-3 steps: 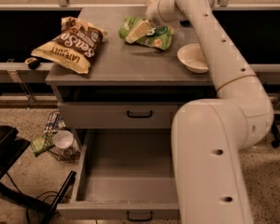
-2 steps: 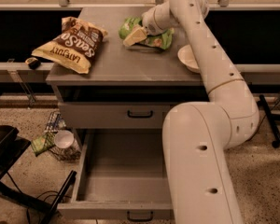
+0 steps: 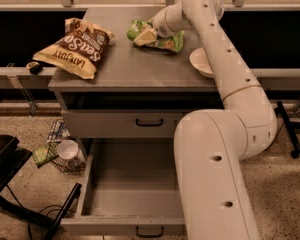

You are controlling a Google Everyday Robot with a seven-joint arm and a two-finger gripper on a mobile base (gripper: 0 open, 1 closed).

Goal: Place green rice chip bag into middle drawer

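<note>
The green rice chip bag point(image 3: 169, 40) lies on the grey cabinet top point(image 3: 135, 64), near its back edge. My gripper point(image 3: 144, 36) is down on the bag's left part, with pale fingers pressed against it. The arm reaches in from the lower right and covers the bag's middle. The middle drawer point(image 3: 132, 181) is pulled out at the bottom of the cabinet, and its deep tray holds nothing. Its black handle point(image 3: 150, 231) shows at the front edge.
A large brown-and-cream chip bag point(image 3: 76, 46) lies at the cabinet top's left. A white bowl point(image 3: 202, 62) sits at the right edge, next to my arm. A shut drawer point(image 3: 125, 124) sits above the open one. A wire basket with a cup point(image 3: 65, 151) stands on the floor at left.
My arm has moved only a little, and the gripper has come down slightly and partly closed over the green bag.
</note>
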